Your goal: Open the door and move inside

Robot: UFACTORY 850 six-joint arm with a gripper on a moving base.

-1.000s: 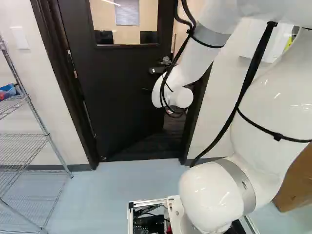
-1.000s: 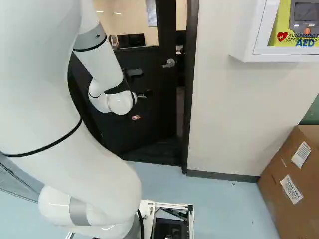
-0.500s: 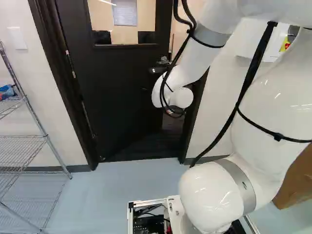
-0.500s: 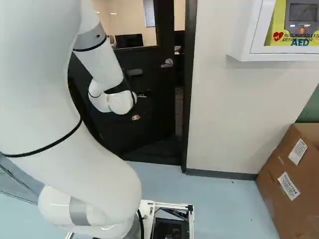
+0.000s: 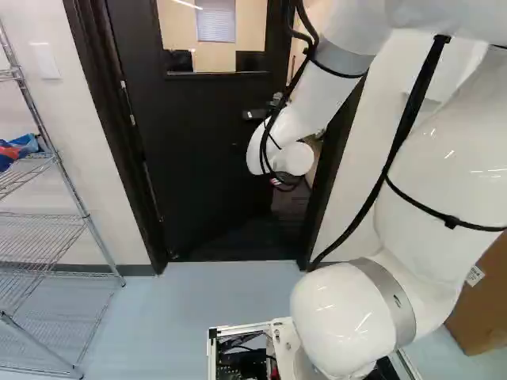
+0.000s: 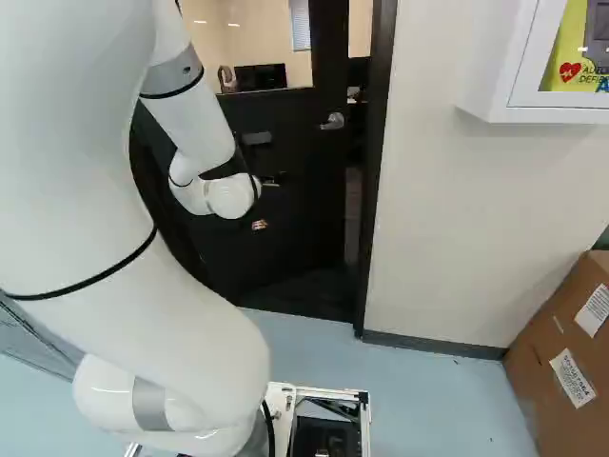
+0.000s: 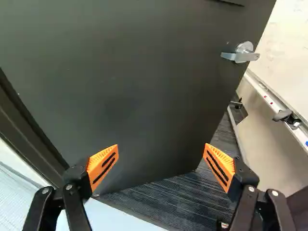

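wrist view – fingers (image 7: 102,165) spread wide apart – dark door (image 7: 130,86) ahead

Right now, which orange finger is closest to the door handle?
The finger towards the free edge of the door; the other finger is on its hinge side.

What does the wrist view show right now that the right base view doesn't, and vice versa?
Only wrist view: a pale ledge past the door, with a dark clip-like object on it. It also shows the gripper open; I can't make out its fingers in the right base view.

Only right base view: AED cabinet, cardboard box, the arm's white links.

Both: the black door, partly open, its lever handle, and the pale blue floor.
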